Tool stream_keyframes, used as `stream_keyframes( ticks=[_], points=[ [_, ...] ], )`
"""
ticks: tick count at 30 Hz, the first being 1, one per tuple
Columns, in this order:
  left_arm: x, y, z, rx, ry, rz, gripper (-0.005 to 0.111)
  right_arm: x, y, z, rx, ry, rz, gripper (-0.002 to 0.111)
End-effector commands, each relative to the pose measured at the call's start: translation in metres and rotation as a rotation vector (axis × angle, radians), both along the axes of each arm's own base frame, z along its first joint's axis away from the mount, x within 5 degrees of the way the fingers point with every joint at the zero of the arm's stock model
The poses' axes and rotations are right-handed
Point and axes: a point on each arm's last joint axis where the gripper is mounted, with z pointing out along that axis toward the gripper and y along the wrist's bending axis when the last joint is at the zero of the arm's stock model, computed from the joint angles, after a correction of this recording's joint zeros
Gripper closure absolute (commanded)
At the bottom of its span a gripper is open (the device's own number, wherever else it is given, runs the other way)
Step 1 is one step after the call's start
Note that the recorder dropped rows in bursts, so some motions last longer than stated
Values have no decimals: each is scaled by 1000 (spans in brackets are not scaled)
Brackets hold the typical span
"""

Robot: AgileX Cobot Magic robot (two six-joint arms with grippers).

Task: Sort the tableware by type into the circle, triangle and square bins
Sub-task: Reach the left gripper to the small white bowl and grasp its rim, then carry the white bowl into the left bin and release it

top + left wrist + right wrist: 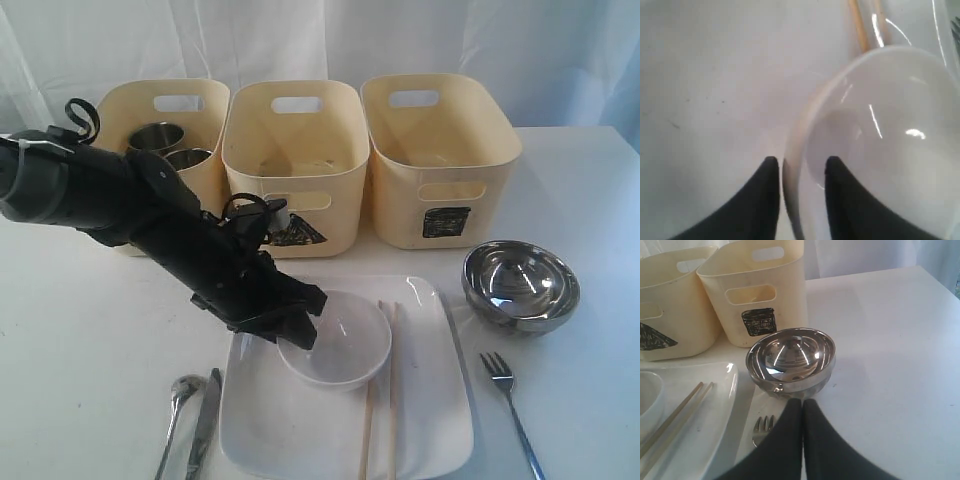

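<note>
On the bench (80, 350), a left tub (115, 105), middle tub (340, 205) and right tub (400, 200) stand in a row across the upper frame. Two mugs (158, 137) sit in the left tub. A plate (290, 430) lies lower centre, carrying a small bowl (345, 345) with chopsticks (390, 390) just to its right. A larger bowl (520, 285) stands right of the plate, with a fork (510, 400) below it. A spoon (180, 395) and a knife (205, 425) lie left of the plate.
</note>
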Motion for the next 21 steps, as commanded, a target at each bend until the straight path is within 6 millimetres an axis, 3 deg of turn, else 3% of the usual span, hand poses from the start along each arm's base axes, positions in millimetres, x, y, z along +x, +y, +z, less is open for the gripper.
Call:
stream_keyframes(
  ticks=[1,3,11,21],
  points=[
    [-2,-5,1,-14,-8,11,95,0,-1,0,-5,-9,-9,108],
    [-2,-5,1,-18,-9,18,106,0,-1,0,-5,-9,-9,108],
    [-5,-4,20,-42,-58,-1,107,0,-1,0,-5,-9,-9,108],
    [-20,12,101,-119,-327,-14,107,0,-1,0,-5,-9,-9,108]
  ],
)
